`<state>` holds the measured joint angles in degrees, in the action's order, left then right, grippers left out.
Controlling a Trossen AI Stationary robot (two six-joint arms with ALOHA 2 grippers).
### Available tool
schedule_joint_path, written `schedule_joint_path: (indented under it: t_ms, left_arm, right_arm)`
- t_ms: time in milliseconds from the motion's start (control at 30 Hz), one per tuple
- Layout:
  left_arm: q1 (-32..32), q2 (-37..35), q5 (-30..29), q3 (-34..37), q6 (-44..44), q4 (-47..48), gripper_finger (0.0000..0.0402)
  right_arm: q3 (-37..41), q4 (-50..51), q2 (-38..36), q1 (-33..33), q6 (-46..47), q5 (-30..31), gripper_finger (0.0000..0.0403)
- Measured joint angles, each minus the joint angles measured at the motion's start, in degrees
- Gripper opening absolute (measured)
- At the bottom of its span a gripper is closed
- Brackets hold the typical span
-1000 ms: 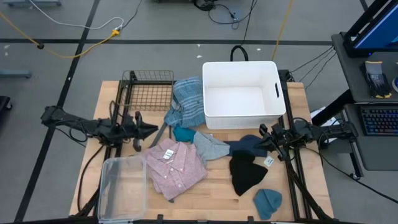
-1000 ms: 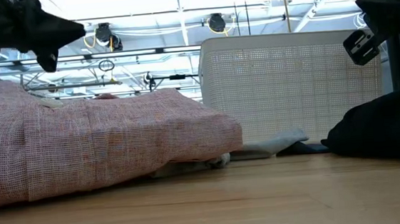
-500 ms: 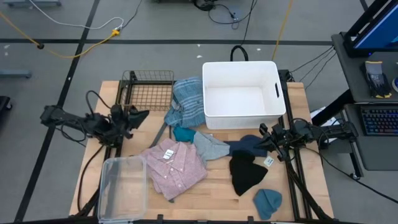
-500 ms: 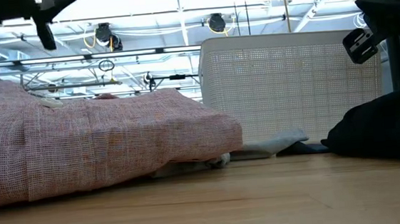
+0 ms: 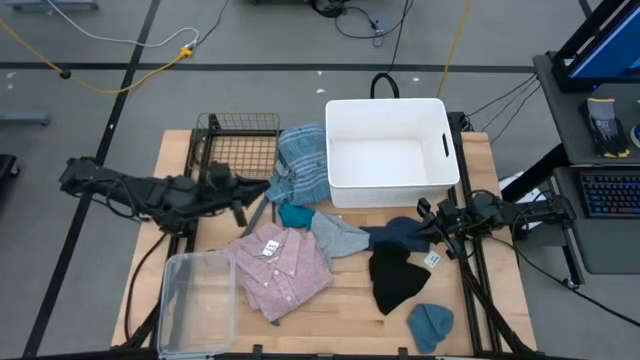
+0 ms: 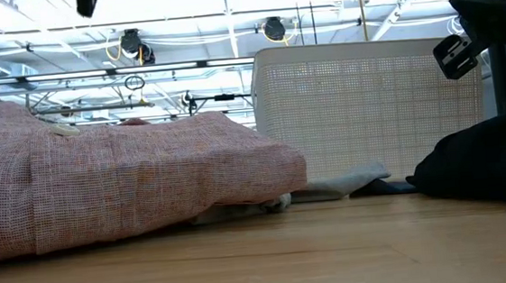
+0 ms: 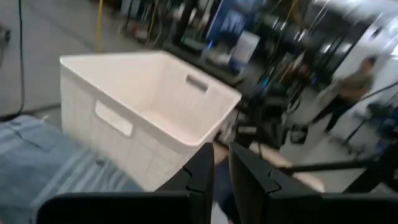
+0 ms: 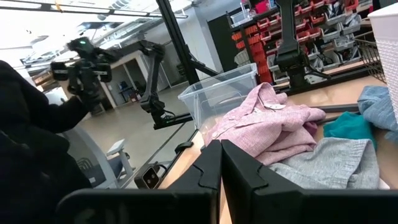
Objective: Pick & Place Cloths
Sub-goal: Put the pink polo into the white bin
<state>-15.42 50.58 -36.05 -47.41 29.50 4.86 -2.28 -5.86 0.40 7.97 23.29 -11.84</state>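
Observation:
Several cloths lie on the table: a pink button shirt (image 5: 280, 268) (image 8: 273, 121), a blue-plaid shirt (image 5: 305, 165) against the white tub (image 5: 388, 150), a teal piece (image 5: 295, 215), a grey-blue piece (image 5: 338, 235), a navy piece (image 5: 400, 232), a black beanie (image 5: 397, 278) and a blue beanie (image 5: 430, 325). My left gripper (image 5: 255, 190) (image 7: 221, 163) hovers slightly open above the table, just left of the plaid shirt (image 7: 56, 168), pointing toward the tub (image 7: 143, 106). My right gripper (image 5: 428, 228) (image 8: 221, 149) is shut beside the navy piece's right end, pointing left.
A clear plastic box (image 5: 195, 300) sits at the near left corner and a wire basket (image 5: 240, 145) at the far left. A grey hanger bar (image 5: 262, 212) lies between the left gripper and the pink shirt. A person (image 7: 348, 87) stands in the room beyond.
My left gripper has risen from just above the pink shirt, leaving the top of the low view. It first drew back toward the table's left, then swung right toward the plaid shirt and the tub. The right arm and all cloths have stayed still.

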Motion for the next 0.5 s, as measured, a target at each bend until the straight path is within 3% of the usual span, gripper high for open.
schedule_joint_path:
  t_ms: [233, 333, 500]
  left_arm:
    - [0.4, 14.69, 0.65, -16.91, 8.04, 23.48, 0.0049]
    - [0.79, 18.7, 2.37, -20.87, 6.47, 25.15, 0.0049]
    - [0.76, 21.64, 3.75, -22.76, -6.47, 23.25, 0.0049]
  right_arm:
    - [0.0, 0.02, 0.0, 0.01, -0.37, 0.0, 0.0004]
    - [0.0, 0.03, 0.0, 0.02, -0.39, 0.0, 0.0004]
    - [0.02, 0.03, 0.0, 0.0, -0.39, 0.0, 0.0004]
